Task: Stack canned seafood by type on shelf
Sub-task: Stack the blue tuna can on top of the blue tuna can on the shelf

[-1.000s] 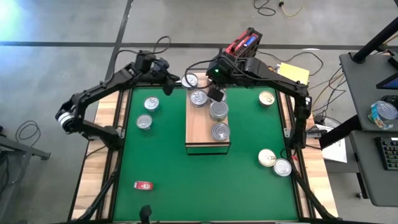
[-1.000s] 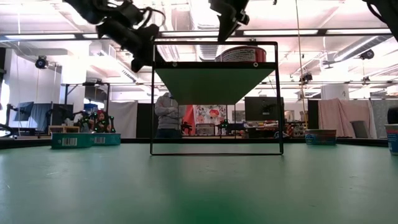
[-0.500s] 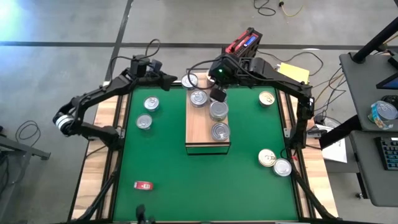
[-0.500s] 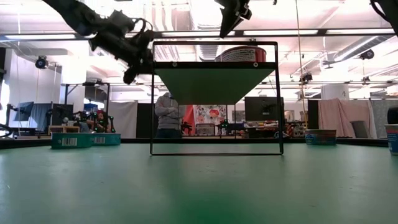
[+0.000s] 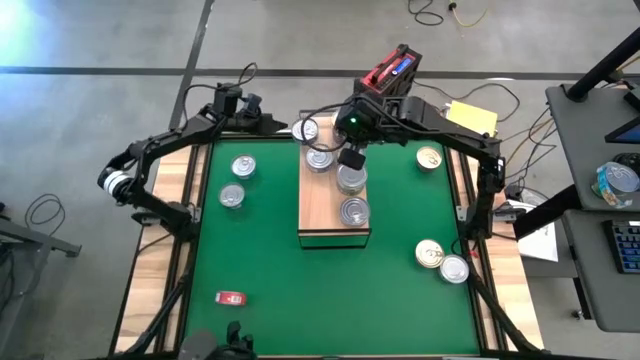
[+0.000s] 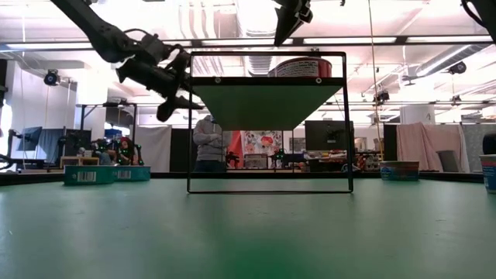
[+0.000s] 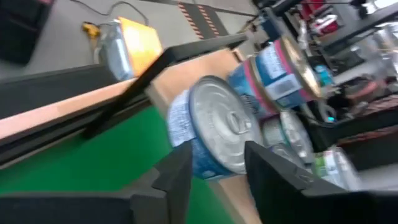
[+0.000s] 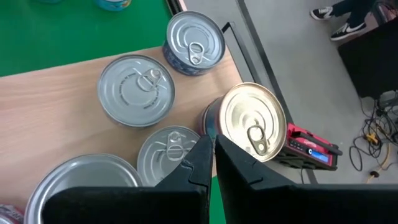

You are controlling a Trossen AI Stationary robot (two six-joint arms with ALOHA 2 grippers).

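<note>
Since a second ago the left tool has come down and levelled toward the tin at the shelf's far end, and its fingers, together then, now stand apart with nothing between them. What it is reaching for, it seems, is a blue-labelled silver tin at the shelf's twelve o'clock corner, just beyond the fingertips in the left wrist view and not yet touched.

Right tool hangs over the shelf's far half, fingers pressed together and empty. Under it in its wrist view sit four silver tins close together and a gold-lidded tin at the shelf's edge.

More canned seafood lies on the green desk: two silver tins at ten o'clock, a gold one at two o'clock, a gold and silver pair at four o'clock.

To grasp the tin well, the left tool should move straight in along its approach line, fingers wide, so no fingertip pushes the corner tin off the edge. Then it can turn to the ten o'clock tins, matching lid colour before stacking.
</note>
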